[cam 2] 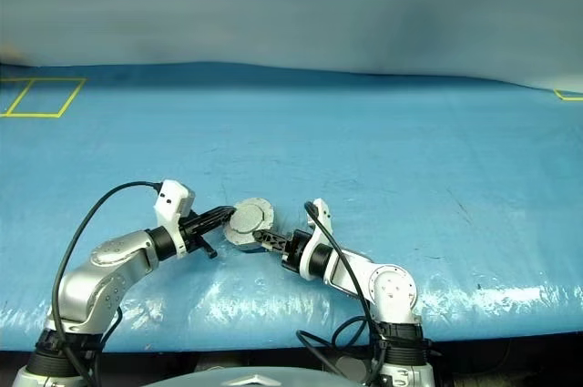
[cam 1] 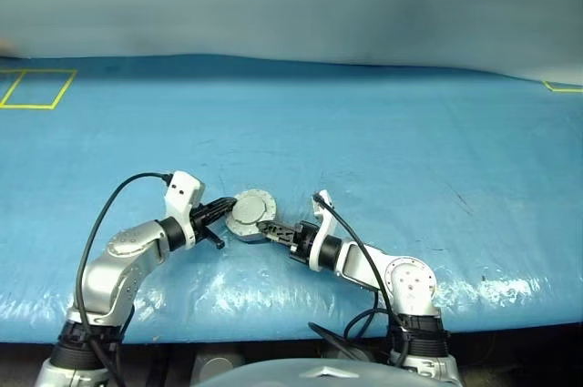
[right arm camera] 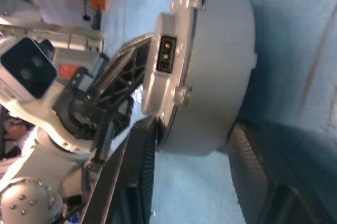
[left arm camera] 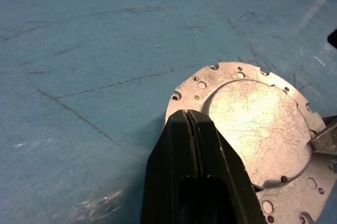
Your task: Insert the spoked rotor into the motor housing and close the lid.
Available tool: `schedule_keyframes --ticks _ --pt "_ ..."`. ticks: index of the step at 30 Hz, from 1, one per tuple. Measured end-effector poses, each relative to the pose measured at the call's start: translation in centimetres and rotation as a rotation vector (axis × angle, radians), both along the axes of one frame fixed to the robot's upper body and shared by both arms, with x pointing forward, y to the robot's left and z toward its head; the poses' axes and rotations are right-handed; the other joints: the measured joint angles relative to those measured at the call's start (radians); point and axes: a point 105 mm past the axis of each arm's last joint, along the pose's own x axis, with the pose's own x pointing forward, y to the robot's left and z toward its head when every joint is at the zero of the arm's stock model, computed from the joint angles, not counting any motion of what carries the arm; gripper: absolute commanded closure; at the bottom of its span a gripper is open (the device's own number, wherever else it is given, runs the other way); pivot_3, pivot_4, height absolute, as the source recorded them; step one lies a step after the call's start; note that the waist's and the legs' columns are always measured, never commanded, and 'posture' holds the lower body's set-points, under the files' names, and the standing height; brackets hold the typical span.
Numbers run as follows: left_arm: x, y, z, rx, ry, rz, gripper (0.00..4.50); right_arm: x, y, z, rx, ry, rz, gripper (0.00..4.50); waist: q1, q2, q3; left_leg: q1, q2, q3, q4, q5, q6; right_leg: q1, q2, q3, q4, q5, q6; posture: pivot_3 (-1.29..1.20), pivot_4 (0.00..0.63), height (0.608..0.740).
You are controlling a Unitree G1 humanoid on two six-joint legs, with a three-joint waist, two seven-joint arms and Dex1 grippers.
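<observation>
The motor housing [cam 1: 248, 214] lies on the blue table between my two grippers, with the lid [left arm camera: 253, 124] down on it, plain grey face up. The spoked rotor is hidden. My left gripper [cam 1: 228, 205] is shut, and its tips rest at the left edge of the lid's holed flange [left arm camera: 181, 89]. My right gripper [cam 1: 265, 226] comes in from the right. In the right wrist view the housing [right arm camera: 221, 66] sits edge-on between its fingers [right arm camera: 253, 155], which close on its two faces.
A blue sheet [cam 1: 364, 150] covers the table, whose front edge [cam 1: 273, 314] runs close below both arms. Yellow tape marks lie at the far left [cam 1: 36, 88] and far right [cam 1: 563, 87]. Black cables trail from both wrists.
</observation>
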Motion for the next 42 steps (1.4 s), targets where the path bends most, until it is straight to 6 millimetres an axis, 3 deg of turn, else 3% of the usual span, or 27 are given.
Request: schedule_keyframes --ticks 8,9,14,18,23,28,33,37,42 --pt "0.1 0.0 0.0 -0.006 0.0 0.004 4.5 0.1 0.0 0.0 0.018 0.025 -0.012 3.22 -0.001 0.001 0.0 0.0 0.0 0.0 0.0 0.0 0.0 -0.001 0.0 0.0 0.0 0.0 0.0 0.0 0.15 0.74" --pt "0.1 -0.1 0.0 -0.014 0.002 0.008 4.32 0.1 0.0 0.0 0.02 0.026 -0.013 3.22 -0.001 0.001 0.0 -0.001 0.0 0.0 0.0 0.0 0.0 -0.001 0.0 0.0 0.0 0.0 0.0 0.0 0.15 0.74" --pt "0.5 0.8 -0.1 -0.25 0.094 0.17 2.97 0.0 0.1 0.1 0.031 0.028 -0.016 3.23 0.0 0.0 0.001 -0.006 0.0 0.0 0.0 0.0 0.0 0.0 0.0 0.0 0.0 0.0 0.0 0.0 0.15 0.74" --pt "0.7 0.8 1.2 -0.456 0.108 0.246 1.6 0.1 0.2 0.3 0.043 0.026 -0.025 3.25 0.0 0.0 0.002 -0.007 0.0 -0.001 0.0 0.0 0.001 -0.001 0.0 -0.001 0.0 0.002 0.004 0.0 0.15 0.74" --pt "0.2 2.3 2.8 -0.689 0.099 0.357 0.0 1.0 -0.5 0.7 0.081 0.042 -0.091 3.25 -0.001 0.0 0.003 -0.008 0.0 -0.001 0.0 -0.001 0.001 -0.002 0.0 -0.001 -0.001 0.002 0.003 0.0 0.15 0.74" --pt "-1.0 2.3 1.8 -0.874 0.182 0.431 0.0 2.9 -1.6 1.8 0.091 0.01 -0.179 3.25 -0.001 0.0 0.005 -0.014 0.0 -0.001 0.003 0.0 0.001 -0.005 0.0 -0.001 -0.002 0.003 0.004 0.0 0.15 0.74" --pt "-1.9 0.2 1.7 -1.131 0.273 0.417 0.0 4.1 -1.3 4.0 0.131 -0.054 -0.181 3.25 0.0 0.0 0.006 -0.017 0.0 -0.002 0.003 0.0 0.001 -0.008 0.001 -0.002 -0.001 0.006 0.006 0.0 0.15 0.74" --pt "-2.2 -1.4 2.2 -1.26 0.32 0.378 0.0 4.3 -0.8 5.3 0.168 -0.083 -0.168 3.25 0.0 0.0 0.006 -0.018 -0.001 -0.003 0.002 -0.001 0.001 -0.009 0.001 -0.002 -0.001 0.007 0.003 0.0 0.15 0.74" --pt "-2.3 -1.9 2.7 -1.326 0.323 0.348 0.0 3.9 -0.1 5.9 0.195 -0.076 -0.134 3.25 -0.001 0.0 0.006 -0.019 -0.001 -0.003 0.003 -0.001 0.001 -0.009 0.001 -0.002 -0.001 0.007 0.003 0.0 0.15 0.74"
